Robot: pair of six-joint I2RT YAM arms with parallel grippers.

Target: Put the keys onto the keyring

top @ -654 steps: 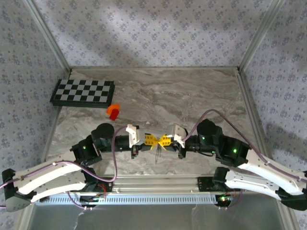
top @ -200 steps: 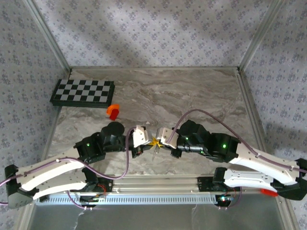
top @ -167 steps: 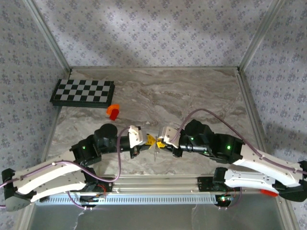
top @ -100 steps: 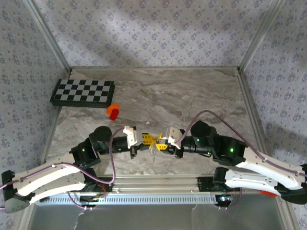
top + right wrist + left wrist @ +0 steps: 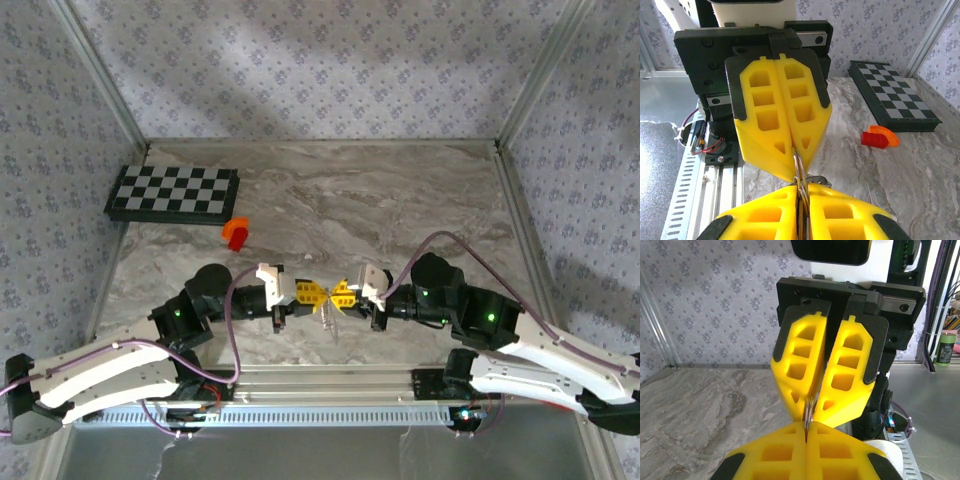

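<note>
Rightward my right arm has pulled back, so right gripper (image 5: 340, 294) and left gripper (image 5: 318, 294) meet tip to tip above the surface (image 5: 400, 200). Only the left one pinches the thin keyring (image 5: 799, 172), steadying it for threading.

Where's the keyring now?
The keyring is pinched between the tips of the left gripper, which meets the right gripper over the table near the middle of its front edge in the top view.

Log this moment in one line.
left fingers: shut on keyring | right fingers: closing on same keyring, tip to tip with left | orange-red block: near checkerboard
</note>
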